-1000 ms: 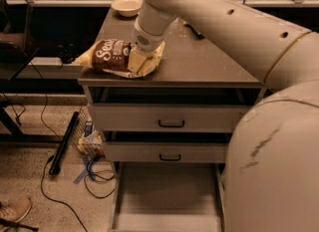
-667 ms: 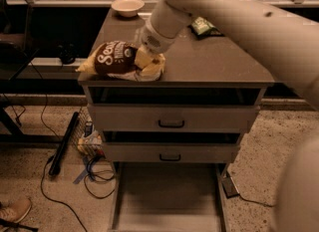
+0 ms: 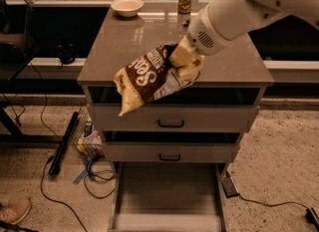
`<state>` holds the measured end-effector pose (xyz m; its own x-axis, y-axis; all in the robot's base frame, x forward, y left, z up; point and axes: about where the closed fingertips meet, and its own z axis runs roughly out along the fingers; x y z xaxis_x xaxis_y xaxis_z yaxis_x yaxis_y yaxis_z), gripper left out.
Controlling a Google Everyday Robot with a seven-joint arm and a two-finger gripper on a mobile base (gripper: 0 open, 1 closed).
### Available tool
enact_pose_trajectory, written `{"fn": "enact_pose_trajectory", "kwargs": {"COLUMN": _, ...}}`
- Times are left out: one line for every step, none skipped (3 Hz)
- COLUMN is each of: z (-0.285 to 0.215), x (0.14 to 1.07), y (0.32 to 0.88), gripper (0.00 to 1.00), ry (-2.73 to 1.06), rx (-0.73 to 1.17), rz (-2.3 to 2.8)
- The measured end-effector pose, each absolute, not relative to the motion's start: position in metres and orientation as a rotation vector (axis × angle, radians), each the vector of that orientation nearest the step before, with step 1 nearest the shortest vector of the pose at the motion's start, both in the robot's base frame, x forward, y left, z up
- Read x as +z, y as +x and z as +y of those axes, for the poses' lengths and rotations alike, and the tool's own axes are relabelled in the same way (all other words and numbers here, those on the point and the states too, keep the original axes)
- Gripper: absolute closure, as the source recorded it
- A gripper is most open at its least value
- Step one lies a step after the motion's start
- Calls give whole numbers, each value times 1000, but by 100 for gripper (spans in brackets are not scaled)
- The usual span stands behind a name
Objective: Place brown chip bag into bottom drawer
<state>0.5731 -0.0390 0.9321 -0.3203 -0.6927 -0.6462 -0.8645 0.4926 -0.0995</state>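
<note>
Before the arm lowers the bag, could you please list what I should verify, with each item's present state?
1. The gripper is shut on the brown chip bag: ok.
2. The bag is lifted off the cabinet top: ok, it seems.
3. The bottom drawer is pulled out: ok.
4. Its floor is bare where visible: ok.
5. The upper drawers do not jut over it: ok.
6. The bag is straight above the open drawer: cannot tell.
</note>
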Motion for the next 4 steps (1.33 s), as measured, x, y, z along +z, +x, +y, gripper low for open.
{"fn": "enact_pose_trajectory", "kwargs": {"z": -47, "x": 936, "y": 569, "gripper": 100, "ry": -1258, "rx": 349, "rz": 2107}}
{"fn": "enact_pose_trajectory", "kwargs": {"z": -48, "x": 917, "y": 567, "gripper": 100, "ry": -1266, "rx": 362, "rz": 2157}}
{"fn": "enact_pose_trajectory", "kwargs": {"z": -49, "x": 845, "y": 544, "gripper": 100, "ry": -1288, "rx": 425, "rz": 2314}}
{"fn": "enact_pose_trajectory", "kwargs": {"z": -49, "x": 746, "y": 496, "gripper": 100, "ry": -1299, "rx": 522, "rz": 2531}}
